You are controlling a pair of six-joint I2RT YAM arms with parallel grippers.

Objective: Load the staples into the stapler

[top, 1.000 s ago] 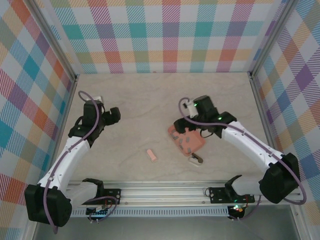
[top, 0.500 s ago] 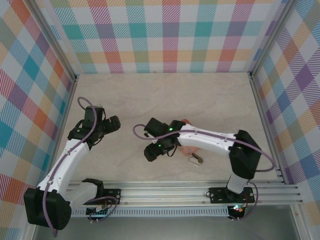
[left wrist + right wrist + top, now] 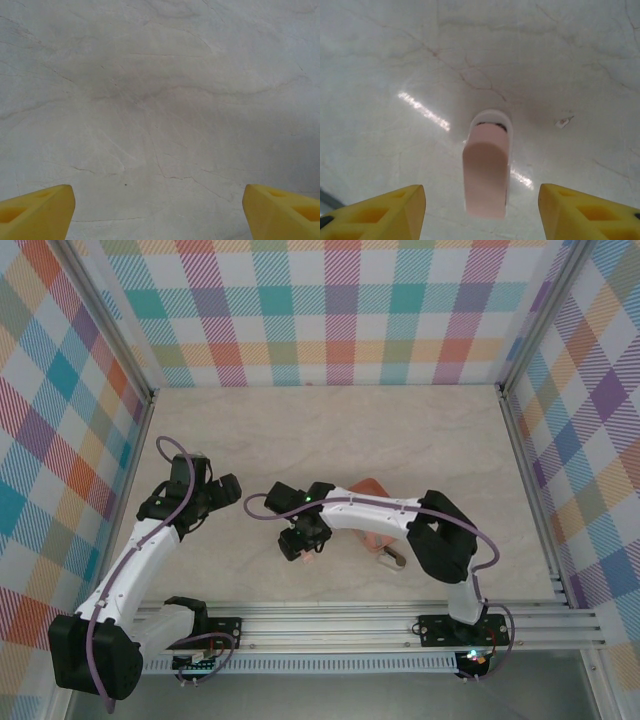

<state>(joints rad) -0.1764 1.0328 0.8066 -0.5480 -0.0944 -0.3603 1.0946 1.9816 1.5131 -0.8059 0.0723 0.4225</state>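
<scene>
Right gripper (image 3: 481, 200) just swung over from the pink tray (image 3: 370, 486) to the stapler (image 3: 486, 175), which lies lengthwise between its half-open fingers, clear both sides. Left gripper (image 3: 159, 210) sits wide, farther away.

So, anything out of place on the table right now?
A tiny pale fleck lies loose on the bare table beside the pink oblong piece; too small to identify. Nothing else stands out.

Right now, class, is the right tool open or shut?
Open: the right tool holds its fingers apart, the pink piece lying between them, untouched.
</scene>
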